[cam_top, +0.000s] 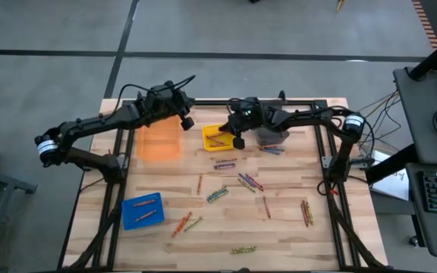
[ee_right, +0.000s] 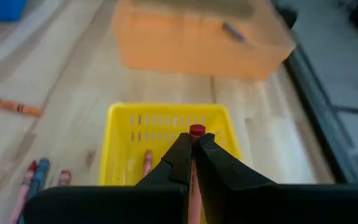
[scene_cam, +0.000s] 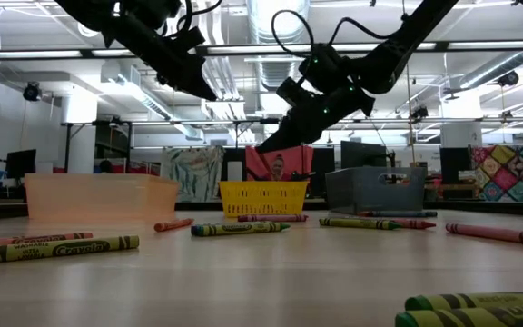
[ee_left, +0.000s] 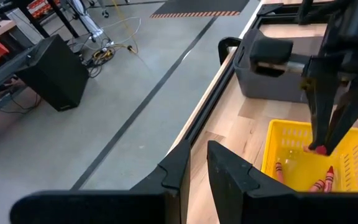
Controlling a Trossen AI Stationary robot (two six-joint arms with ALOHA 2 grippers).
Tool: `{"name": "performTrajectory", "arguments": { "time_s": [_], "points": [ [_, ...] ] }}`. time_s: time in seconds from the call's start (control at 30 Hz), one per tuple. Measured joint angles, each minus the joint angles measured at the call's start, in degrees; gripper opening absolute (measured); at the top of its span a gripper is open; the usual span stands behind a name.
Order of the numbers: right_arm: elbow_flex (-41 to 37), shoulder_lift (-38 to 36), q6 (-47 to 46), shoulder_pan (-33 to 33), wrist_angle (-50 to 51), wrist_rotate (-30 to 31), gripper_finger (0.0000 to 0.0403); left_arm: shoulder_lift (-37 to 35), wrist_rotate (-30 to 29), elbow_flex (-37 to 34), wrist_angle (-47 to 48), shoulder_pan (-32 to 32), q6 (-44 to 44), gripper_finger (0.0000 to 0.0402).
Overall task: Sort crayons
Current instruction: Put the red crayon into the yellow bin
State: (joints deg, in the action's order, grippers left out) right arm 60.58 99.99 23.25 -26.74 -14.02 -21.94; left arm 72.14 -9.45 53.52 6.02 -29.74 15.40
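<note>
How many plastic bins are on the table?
4: the orange bin at the back left, the yellow bin beside it, the grey bin further right, and the blue bin near the front left.

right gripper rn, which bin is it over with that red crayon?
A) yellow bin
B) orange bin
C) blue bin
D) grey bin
A: the right gripper is shut on a red crayon and, seen from its own wrist, hangs directly above the yellow bin; the high view also places it over that bin's right side, beside the grey bin.
</note>
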Motion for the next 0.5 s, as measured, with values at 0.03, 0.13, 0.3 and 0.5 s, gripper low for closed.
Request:
{"name": "performTrajectory", "arguments": {
  "time_s": [0.03,0.13,0.3,0.5],
  "points": [
    [0.7,0.6,0.3,0.0,1.3,0.0,0.0008,0.0,0.0,0.0,0.0,0.0,-0.1,0.0037],
    [3.6,2.6,1.4,0.0,4.9,0.1,0.0008,0.0,0.0,0.0,0.2,0.0,-1.3,0.0037],
    [9.3,5.7,4.3,0.0,13.3,0.7,0.0008,0.0,0.0,0.0,1.7,0.0,-2.9,0.0037],
    [13.6,7.3,7.6,0.2,19.8,1.1,0.0009,-0.1,0.0,0.0,2.6,0.0,-2.9,0.0037]
  ]
}}
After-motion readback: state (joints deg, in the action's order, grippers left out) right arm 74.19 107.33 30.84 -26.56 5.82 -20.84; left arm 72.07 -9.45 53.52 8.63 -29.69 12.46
